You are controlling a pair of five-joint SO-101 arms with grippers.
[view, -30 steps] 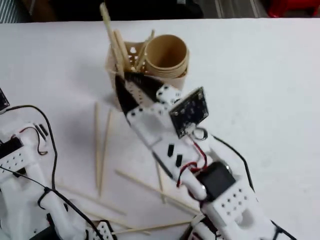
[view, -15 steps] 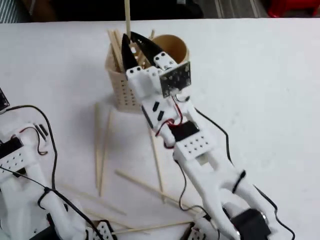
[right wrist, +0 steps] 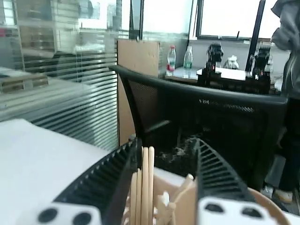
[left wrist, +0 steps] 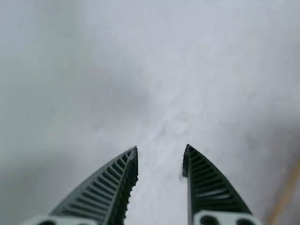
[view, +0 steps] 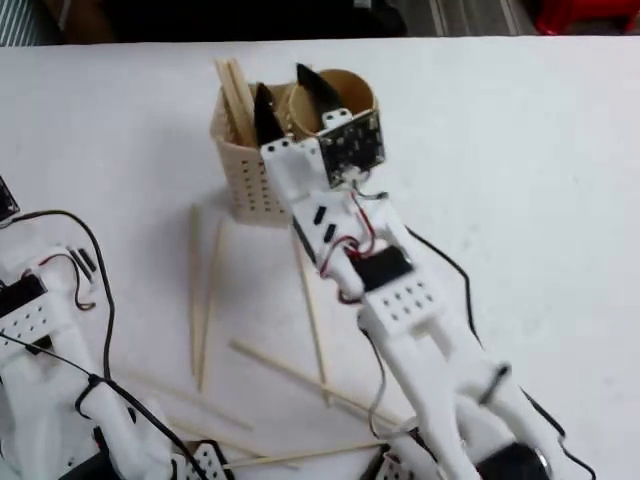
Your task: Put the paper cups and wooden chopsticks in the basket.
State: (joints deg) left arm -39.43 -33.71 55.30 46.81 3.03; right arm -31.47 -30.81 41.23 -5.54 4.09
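A cream slotted basket stands at the table's far middle. Stacked paper cups sit in it, beside a bundle of wooden chopsticks. My right gripper hangs open just over the basket's rim, between the bundle and the cups. In the right wrist view its jaws stand apart, with chopstick tips rising between them and a cup rim beside. Several loose chopsticks lie on the table. My left gripper is open over bare table, a chopstick off to one side.
The white left arm with black cables sits at the near left. More chopsticks lie crossed by the right arm's base. A black chair stands beyond the table's far edge.
The right gripper moved forward over the basket and opened. The chopstick it held upright has dropped in among the others. The left arm kept still.
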